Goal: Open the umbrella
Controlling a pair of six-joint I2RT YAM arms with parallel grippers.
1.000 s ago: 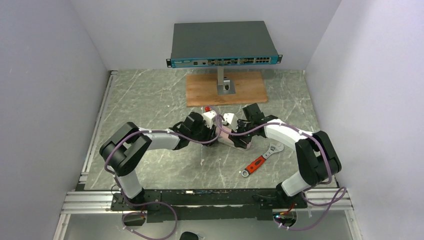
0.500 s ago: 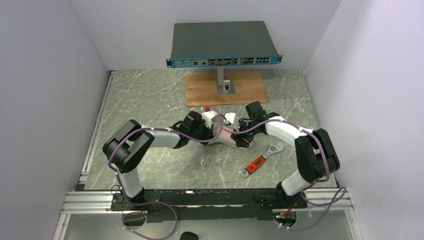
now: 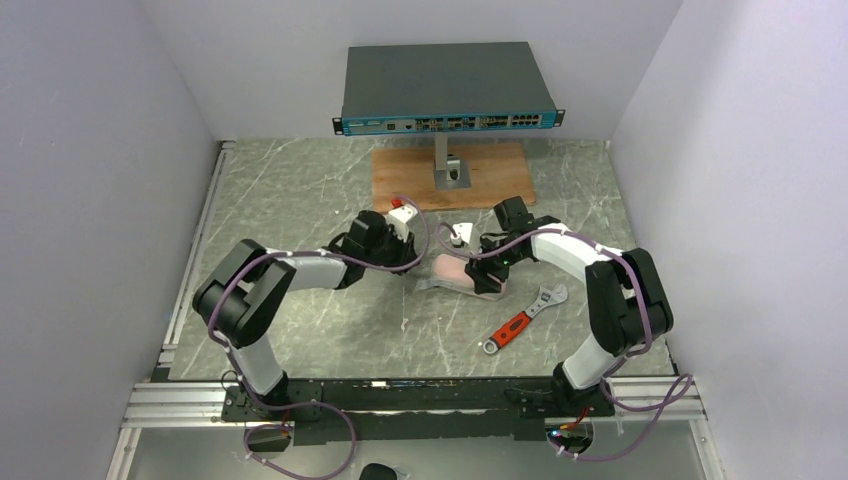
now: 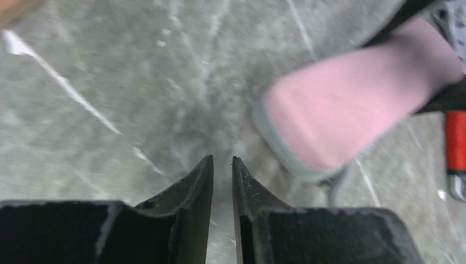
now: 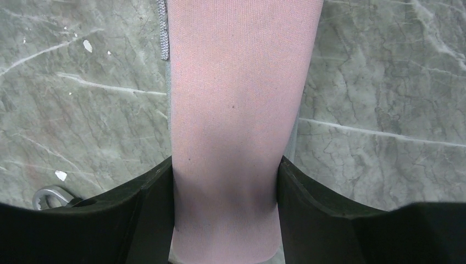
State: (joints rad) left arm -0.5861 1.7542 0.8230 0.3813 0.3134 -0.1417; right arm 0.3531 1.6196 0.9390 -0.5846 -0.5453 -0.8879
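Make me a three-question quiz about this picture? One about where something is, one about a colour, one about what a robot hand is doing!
1. Where is the wrench? A) in a drawer B) on the table C) on the floor
2. What colour is its handle? A) blue B) red C) yellow
3. What is the right gripper doing? A) open, empty B) shut on the wrench C) shut on the umbrella
Answers: 1 B, it lies on the table. 2 B, red grip. 3 C, fingers squeeze the pink roll.
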